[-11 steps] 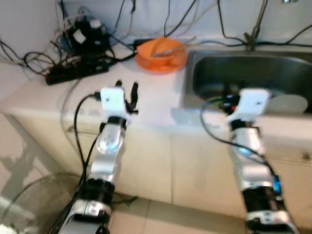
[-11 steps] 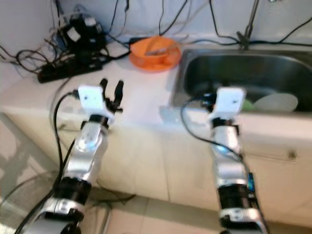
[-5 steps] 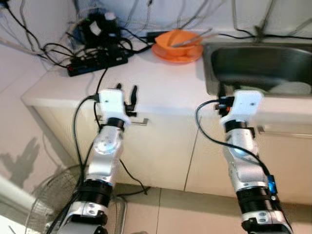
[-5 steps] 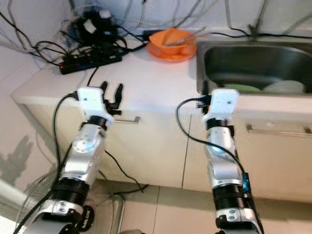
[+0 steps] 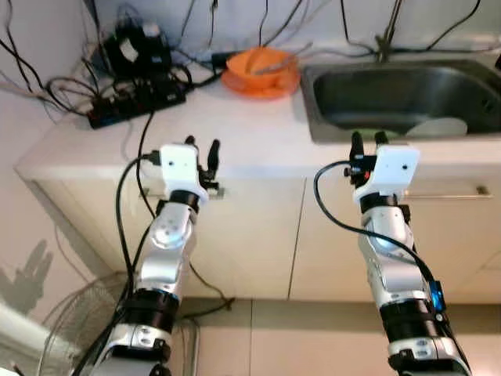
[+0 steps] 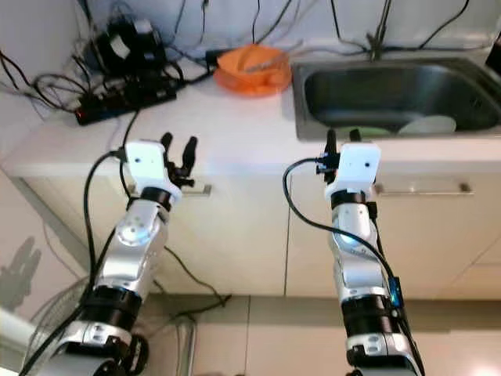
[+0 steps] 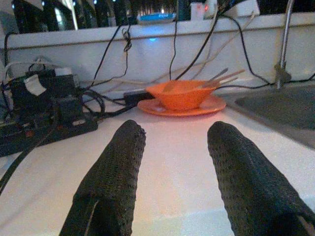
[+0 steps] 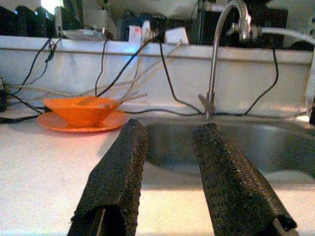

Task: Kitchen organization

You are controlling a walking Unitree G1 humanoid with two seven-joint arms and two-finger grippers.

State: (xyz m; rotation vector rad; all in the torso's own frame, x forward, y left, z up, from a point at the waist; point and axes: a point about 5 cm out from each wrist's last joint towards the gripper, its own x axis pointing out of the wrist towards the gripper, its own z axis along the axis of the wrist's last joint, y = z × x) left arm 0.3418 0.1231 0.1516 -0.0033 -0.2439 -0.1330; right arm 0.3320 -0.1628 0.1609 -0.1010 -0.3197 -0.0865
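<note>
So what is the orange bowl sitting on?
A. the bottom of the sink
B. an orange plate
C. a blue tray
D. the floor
B: the orange bowl rests on a matching orange plate on the white counter, to the left of the steel sink.

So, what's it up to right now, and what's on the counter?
Left gripper and right gripper open, empty, held at the counter edge. Orange bowl on its plate near the sink. Cables and power strip clutter the far left.
</note>
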